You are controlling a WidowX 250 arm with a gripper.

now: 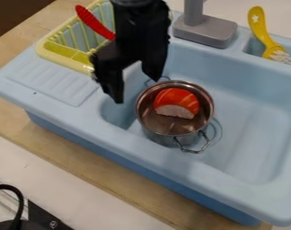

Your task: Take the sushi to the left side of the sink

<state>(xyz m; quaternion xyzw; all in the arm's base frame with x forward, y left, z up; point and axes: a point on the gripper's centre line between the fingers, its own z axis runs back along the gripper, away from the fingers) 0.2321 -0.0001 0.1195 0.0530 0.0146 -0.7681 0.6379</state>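
Sushi (177, 104): orange-red top w/ pale stripes, white rice side facing the lower edge of the view. Pos.: inside metal pot (166, 128), on its floor, toward the far wall. Pot stands in the light-blue sink (250, 134), in the LH part of the basin as seen; wire handles at far & near sides.

Gripper (136, 90): black, pointing down from top edge of view, upper L of pot. Fingers spread, w/ a gap between tips. RH fingertip is near the pot's far handle in view; ht. above it can't be told.

Adj. items: yellow dish rack (63, 62) at upper L, w/ red utensil (95, 22) leaning in it; ridged drainboard (52, 81) beside rack; gray faucet base (205, 31) behind basin; yellow brush (257, 22), white bristles down, in the corner recess at upper R. Sink unit sits on wood-look surface (94, 166).
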